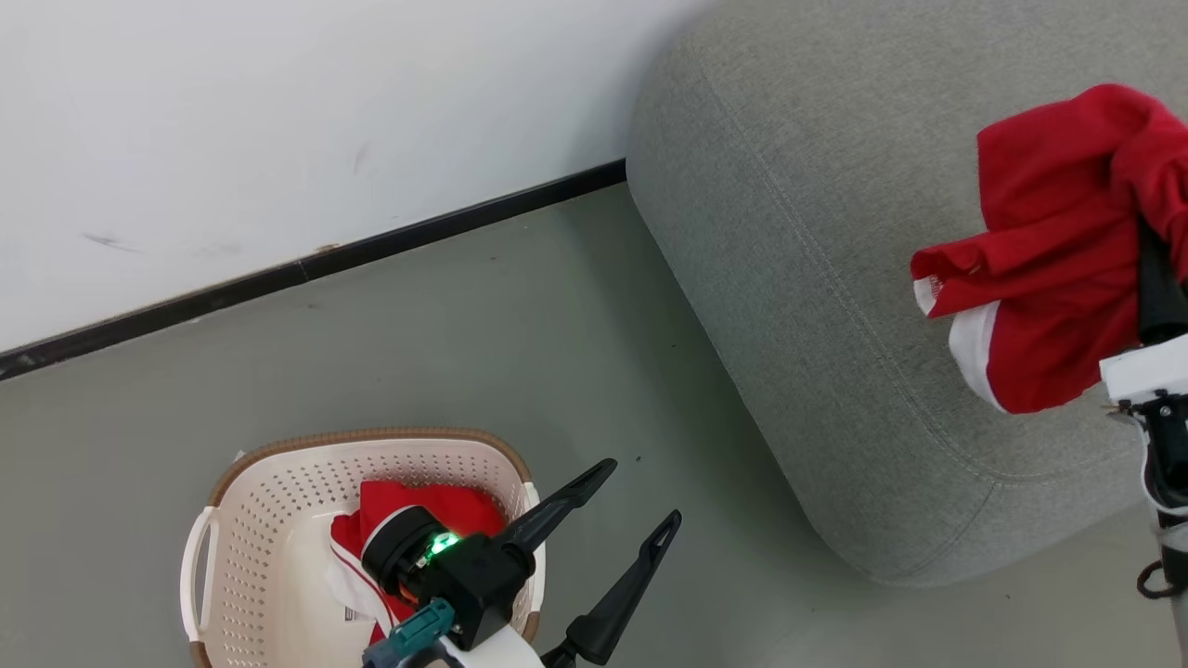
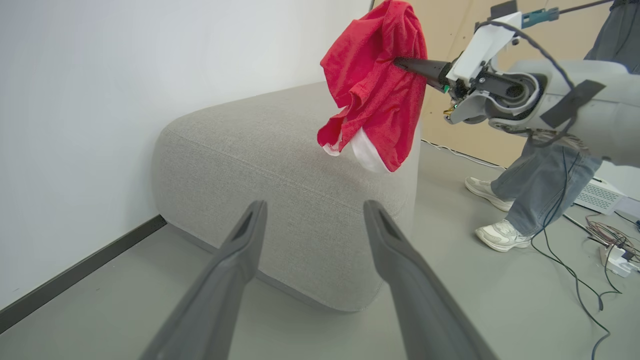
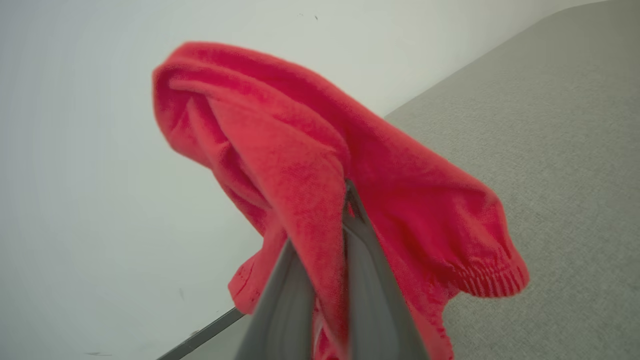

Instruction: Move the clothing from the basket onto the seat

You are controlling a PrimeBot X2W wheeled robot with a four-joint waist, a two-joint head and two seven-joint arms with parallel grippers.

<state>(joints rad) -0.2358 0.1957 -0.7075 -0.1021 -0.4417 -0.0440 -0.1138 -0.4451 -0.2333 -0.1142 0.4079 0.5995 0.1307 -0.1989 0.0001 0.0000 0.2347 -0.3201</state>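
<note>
Though partly behind the left pincer (image 1: 640, 490), red clothing (image 1: 447, 507) in the basket (image 1: 278, 496).

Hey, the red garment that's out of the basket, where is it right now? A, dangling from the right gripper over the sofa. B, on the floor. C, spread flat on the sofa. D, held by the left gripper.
A: the garment hangs bunched from the shut right gripper over the sofa.
</note>
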